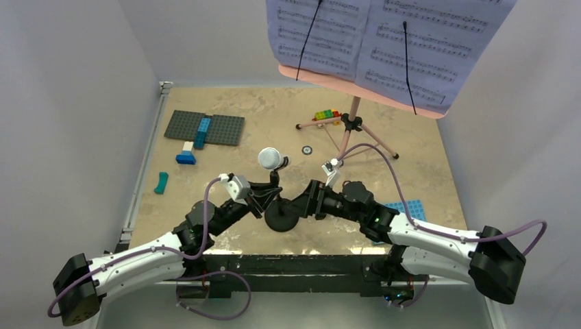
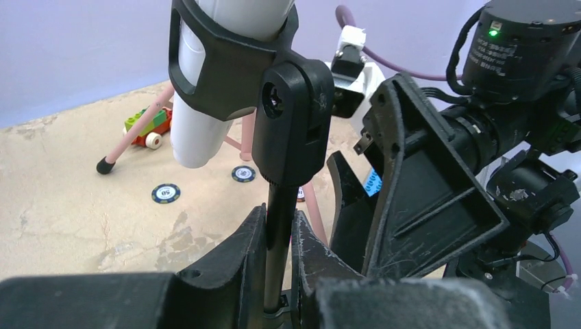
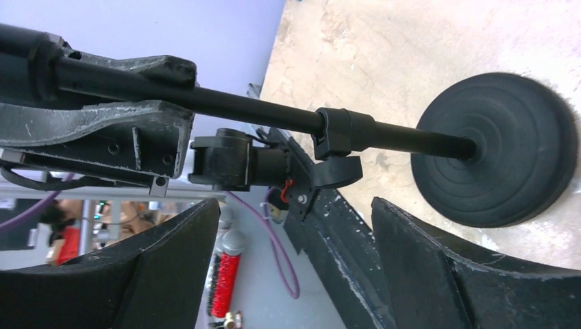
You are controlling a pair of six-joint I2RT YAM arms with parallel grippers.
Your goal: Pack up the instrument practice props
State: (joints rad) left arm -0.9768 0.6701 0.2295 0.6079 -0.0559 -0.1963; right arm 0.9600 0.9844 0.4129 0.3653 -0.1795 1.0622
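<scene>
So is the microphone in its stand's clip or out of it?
In. The microphone sits with its white body through the black clip atop the mic stand.

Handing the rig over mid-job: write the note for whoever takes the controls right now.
Grippers: left pincer shut on the mic stand pole; right pincer open beside that pole, holding nothing.
Things: microphone sits in the stand's clip; music stand is upright at far right, with the sheet-music pages on it.
Done: nothing looks packed yet.
Left: all four props.
</scene>
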